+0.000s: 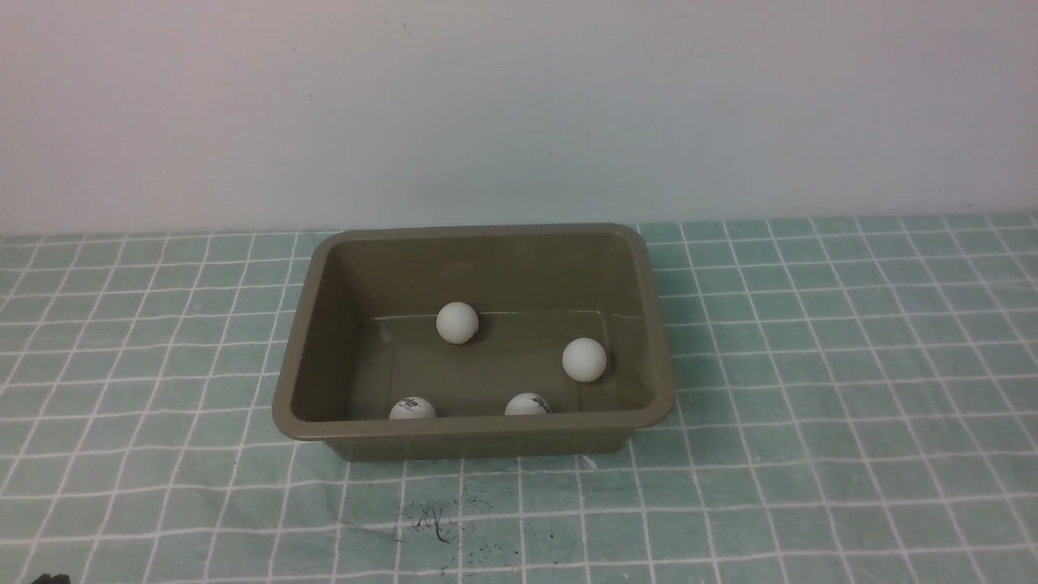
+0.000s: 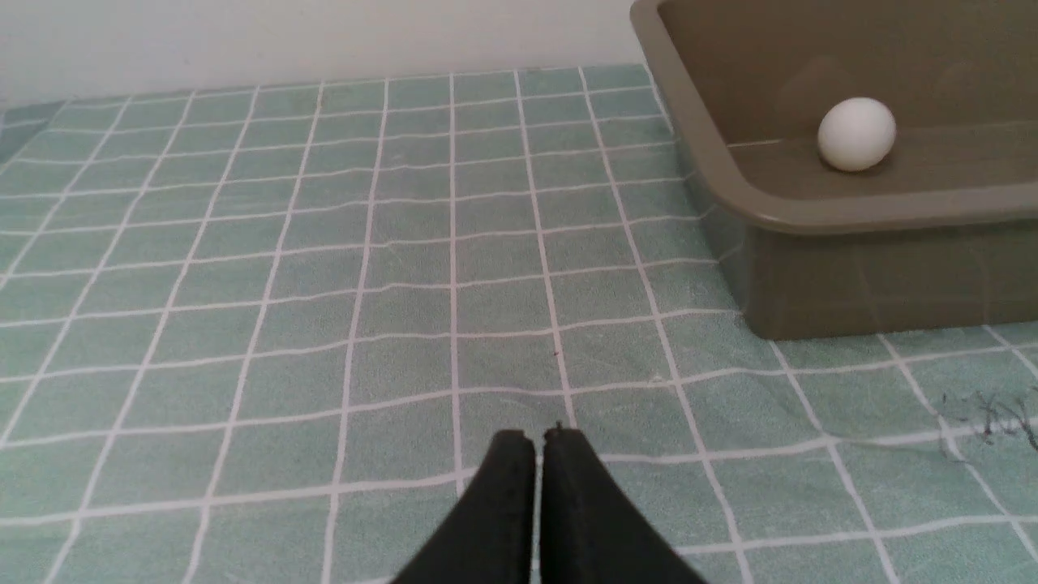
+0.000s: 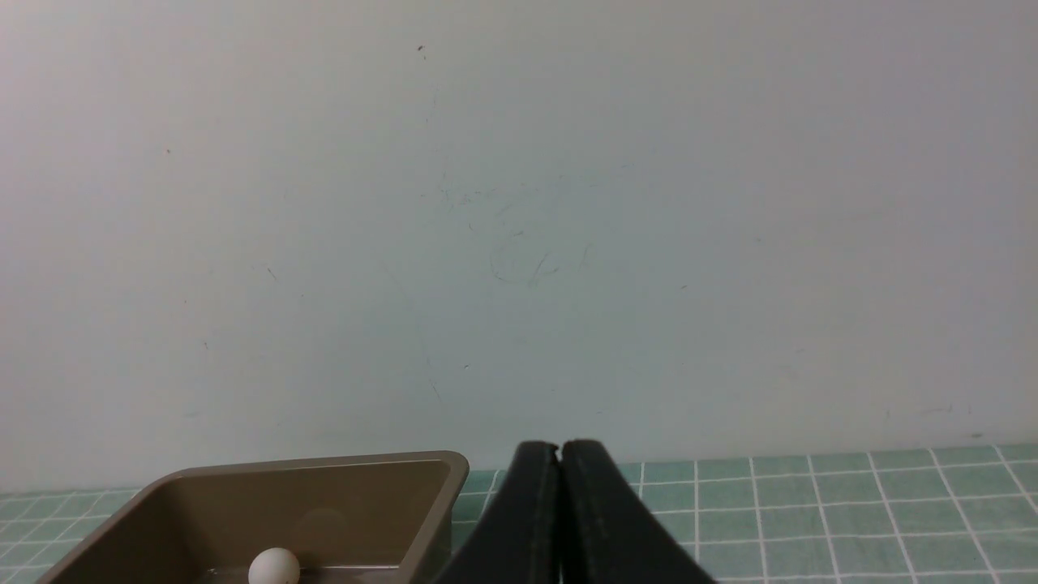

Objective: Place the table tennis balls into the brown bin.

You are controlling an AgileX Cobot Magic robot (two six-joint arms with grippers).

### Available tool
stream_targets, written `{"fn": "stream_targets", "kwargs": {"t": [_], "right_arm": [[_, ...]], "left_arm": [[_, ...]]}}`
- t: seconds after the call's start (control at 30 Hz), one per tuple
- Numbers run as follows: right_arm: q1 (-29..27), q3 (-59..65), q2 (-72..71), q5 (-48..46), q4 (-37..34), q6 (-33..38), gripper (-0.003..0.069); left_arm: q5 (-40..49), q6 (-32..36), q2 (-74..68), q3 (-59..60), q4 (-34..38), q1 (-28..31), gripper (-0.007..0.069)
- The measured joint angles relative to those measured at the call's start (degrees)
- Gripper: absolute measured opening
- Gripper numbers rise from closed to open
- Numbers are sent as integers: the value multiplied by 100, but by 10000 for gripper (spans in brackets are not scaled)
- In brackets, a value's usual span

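The brown bin stands in the middle of the table. Several white table tennis balls lie inside it: one at the back wall, one to the right, and two half hidden behind the near wall. Only the tip of my left gripper shows in the front view, at the bottom left corner. In the left wrist view my left gripper is shut and empty over the cloth, well short of the bin, where one ball shows. In the right wrist view my right gripper is shut and empty, beside the bin with one ball.
A green cloth with a white grid covers the table. Dark pen scribbles mark it just in front of the bin. A plain pale wall rises right behind the table's far edge.
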State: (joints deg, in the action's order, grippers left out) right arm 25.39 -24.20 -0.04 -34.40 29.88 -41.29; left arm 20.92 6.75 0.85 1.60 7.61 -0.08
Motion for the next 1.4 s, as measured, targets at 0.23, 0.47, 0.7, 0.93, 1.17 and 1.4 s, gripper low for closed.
{"fn": "stream_targets", "kwargs": {"t": [0.23,0.47,0.7,0.93,1.17,1.4], "right_arm": [[0,0,0,0,0,0,-15],[0,0,0,0,0,0,-15],[0,0,0,0,0,0,-15],[0,7,0,181,-194,231,-15],[0,468,0,1768,-2112,2755,-15],[-72,950,-49,2014,-2906,3592,-15]], "left_arm": [[6,2,0,0,0,10,-5],[11,2,0,0,0,10,-5],[11,2,0,0,0,10,-5],[11,7,0,0,0,10,-5],[11,7,0,0,0,10,-5],[13,7,0,0,0,15,-5]]}}
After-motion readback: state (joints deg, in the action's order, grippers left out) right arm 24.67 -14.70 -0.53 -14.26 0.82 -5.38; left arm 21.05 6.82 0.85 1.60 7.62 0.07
